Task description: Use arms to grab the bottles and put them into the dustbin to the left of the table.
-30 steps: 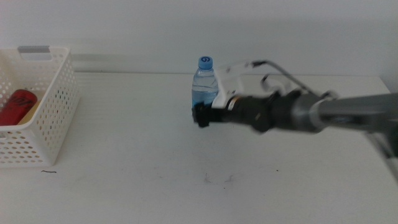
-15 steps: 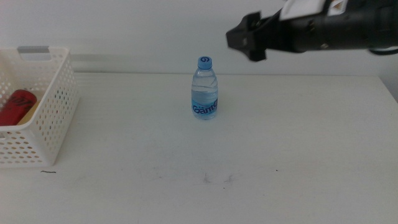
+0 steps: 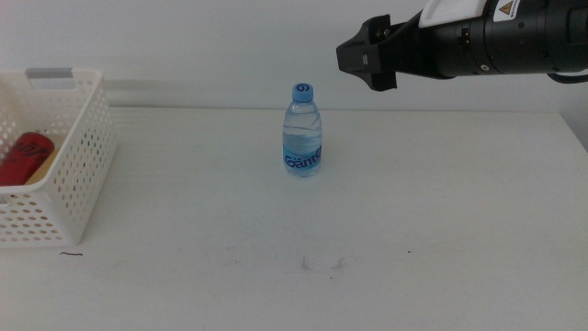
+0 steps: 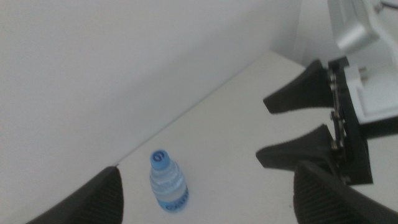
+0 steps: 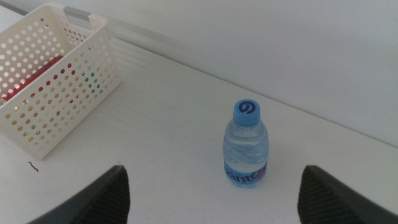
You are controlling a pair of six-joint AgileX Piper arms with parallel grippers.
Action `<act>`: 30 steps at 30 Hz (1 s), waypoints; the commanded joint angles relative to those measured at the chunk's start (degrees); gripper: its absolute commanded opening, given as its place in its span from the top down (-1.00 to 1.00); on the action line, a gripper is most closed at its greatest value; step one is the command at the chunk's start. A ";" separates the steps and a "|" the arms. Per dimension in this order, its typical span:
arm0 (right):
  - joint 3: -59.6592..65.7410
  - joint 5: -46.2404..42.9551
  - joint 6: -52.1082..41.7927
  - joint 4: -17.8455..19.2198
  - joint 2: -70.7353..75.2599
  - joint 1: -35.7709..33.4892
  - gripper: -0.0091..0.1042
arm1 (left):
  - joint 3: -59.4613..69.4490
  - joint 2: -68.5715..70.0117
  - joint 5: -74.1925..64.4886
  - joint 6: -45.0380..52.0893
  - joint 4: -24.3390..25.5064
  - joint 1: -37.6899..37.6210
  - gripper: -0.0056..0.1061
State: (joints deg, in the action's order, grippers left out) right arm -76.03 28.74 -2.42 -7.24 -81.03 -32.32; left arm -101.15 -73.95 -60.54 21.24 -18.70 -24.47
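Observation:
A small blue-capped water bottle stands upright near the middle of the table, also in the right wrist view and the left wrist view. My right gripper hangs high above the table's back right, well apart from the bottle, open and empty. The left wrist view shows it side-on with its jaws spread. My left gripper is open and empty, far from the bottle and out of the middle view. The dustbin stands at the left and holds a red can.
The dustbin has perforated white walls, and the red can shows through them. A plain wall runs behind the table's far edge. Small dark scuff marks dot the table near the front.
My right gripper rose from beside the bottle to high above the back right of the table within the last second. The bottle stayed standing in place.

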 commanded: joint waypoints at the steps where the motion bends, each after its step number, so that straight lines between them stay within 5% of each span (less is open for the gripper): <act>1: 0.20 -0.07 -0.10 0.14 0.16 -0.07 -0.56 | -0.27 0.08 2.32 0.15 -0.16 -0.13 -0.78; 4: 0.20 -0.07 -0.10 0.14 0.16 -0.07 -0.56 | 0.92 0.08 2.97 -0.23 1.93 -0.82 -0.78; 11: 0.20 -0.07 -0.11 -0.38 0.16 -0.16 -0.56 | 30.41 4.17 38.67 -26.36 31.47 -12.80 -0.78; 17: 0.20 -0.07 -0.11 -0.38 0.16 -0.16 -0.56 | 61.40 1.61 86.61 -33.37 31.38 -8.62 -0.78; 30: 0.20 -0.18 -0.11 -0.40 0.16 -0.16 -0.56 | 67.67 -17.24 104.41 -33.15 29.31 -4.95 -0.78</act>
State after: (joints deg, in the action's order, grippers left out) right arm -76.03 28.86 -2.42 -7.70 -81.13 -32.32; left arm -32.07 -88.08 40.69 -11.25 11.66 -29.69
